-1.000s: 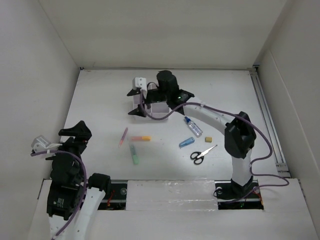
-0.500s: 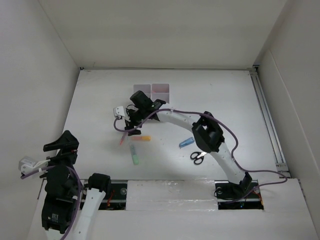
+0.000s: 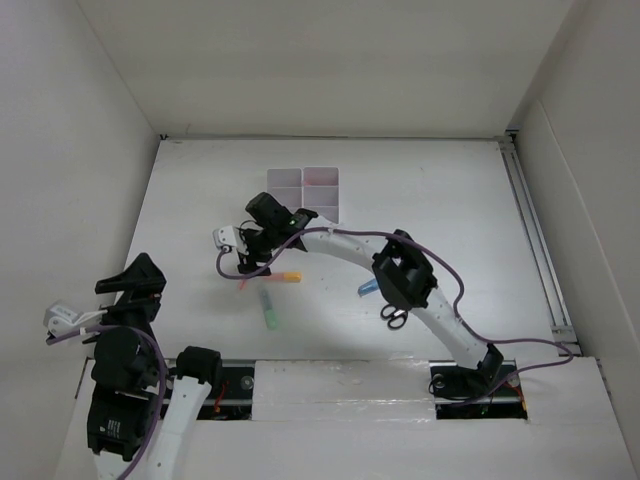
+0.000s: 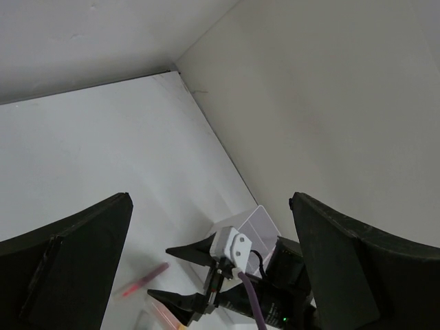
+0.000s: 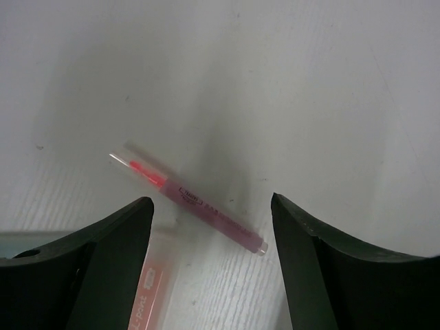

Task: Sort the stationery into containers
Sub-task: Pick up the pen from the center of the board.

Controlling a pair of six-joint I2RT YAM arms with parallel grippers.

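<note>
With right fingers (image 5: 103, 265) spread wide over the pink pen (image 5: 189, 199), lower straight, straddle its middle, close just off the desk (image 5: 309, 82); left fingers (image 4: 69, 261) idle, also open

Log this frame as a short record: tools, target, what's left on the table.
Right tool: open, hovering over translucent pink pen, which lies flat between its fingers
Left tool: open, empty, by left wall
White plastic compartment trays: far centre
Loose on table: orange highlighter, green highlighter, blue highlighter, black-handled scissors
</note>
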